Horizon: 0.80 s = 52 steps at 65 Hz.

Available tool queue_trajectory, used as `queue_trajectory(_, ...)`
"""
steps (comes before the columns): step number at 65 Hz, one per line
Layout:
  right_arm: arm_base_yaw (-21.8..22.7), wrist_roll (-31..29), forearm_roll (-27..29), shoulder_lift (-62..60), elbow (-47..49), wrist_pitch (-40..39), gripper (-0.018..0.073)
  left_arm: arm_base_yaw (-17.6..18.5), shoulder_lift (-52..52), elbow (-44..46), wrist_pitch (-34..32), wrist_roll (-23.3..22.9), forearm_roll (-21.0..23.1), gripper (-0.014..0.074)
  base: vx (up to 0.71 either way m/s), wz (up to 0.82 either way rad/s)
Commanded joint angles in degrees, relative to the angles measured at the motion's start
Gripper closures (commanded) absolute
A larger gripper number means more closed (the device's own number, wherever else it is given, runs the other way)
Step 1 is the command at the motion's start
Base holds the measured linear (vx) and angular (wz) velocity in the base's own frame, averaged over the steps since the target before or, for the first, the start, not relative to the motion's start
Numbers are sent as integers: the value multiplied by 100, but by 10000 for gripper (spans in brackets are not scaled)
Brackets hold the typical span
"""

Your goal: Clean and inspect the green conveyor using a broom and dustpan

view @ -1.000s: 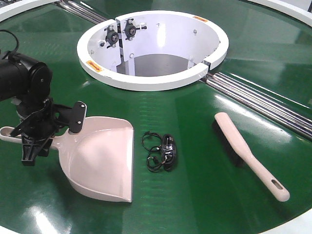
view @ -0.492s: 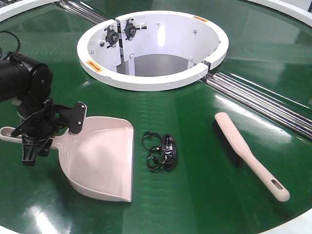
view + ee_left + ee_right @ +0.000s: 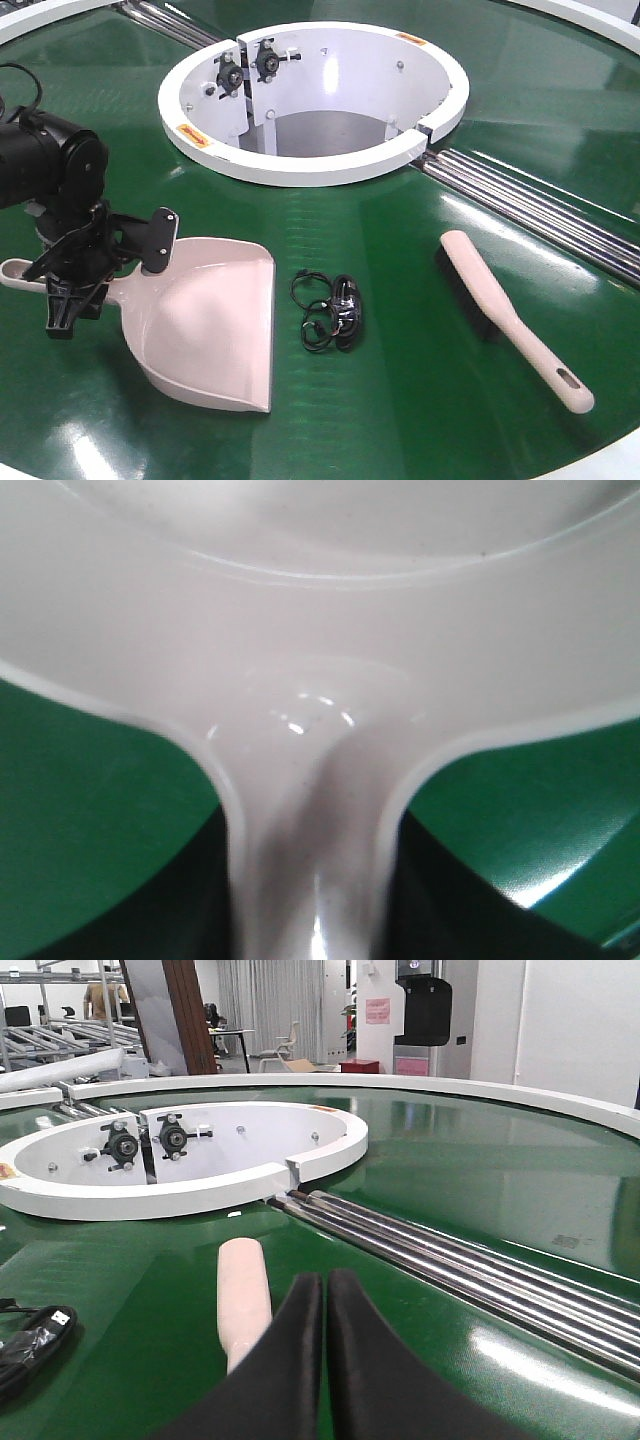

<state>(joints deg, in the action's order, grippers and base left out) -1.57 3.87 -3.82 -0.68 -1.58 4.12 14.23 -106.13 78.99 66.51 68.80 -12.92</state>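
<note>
The pale-pink dustpan point(image 3: 210, 330) lies on the green conveyor point(image 3: 420, 400) at the left, its mouth facing right. My left gripper point(image 3: 92, 280) is shut on the dustpan's handle. In the left wrist view the handle point(image 3: 310, 860) runs between my dark fingers point(image 3: 195, 900), and the left gripper point(image 3: 310, 900) pinches it just behind the pan. The broom point(image 3: 505, 305) lies on the belt at the right with its handle pointing toward the front. My right gripper point(image 3: 325, 1290) is shut and empty, hovering in front of the broom point(image 3: 243, 1295).
A tangled black cable point(image 3: 333, 310) lies between dustpan and broom. The white ring housing point(image 3: 300, 165) stands behind, with silver rollers point(image 3: 540, 210) running off to the right. The conveyor's white rim point(image 3: 600, 462) sits near the front right.
The dustpan and my left gripper have not visibly moved. Broom, cable and right gripper have not visibly moved.
</note>
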Motion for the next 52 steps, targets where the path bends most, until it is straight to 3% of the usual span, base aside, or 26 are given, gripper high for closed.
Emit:
queue_trajectory(1, 14, -70, -25, -60, -21, -412, 568, 34, 262, 156, -26, -116, -70, 603, 0, 0)
queue_trajectory(52, 14, -70, -25, -60, -15, -412, 568, 34, 262, 156, -26, -116, -70, 603, 0, 0)
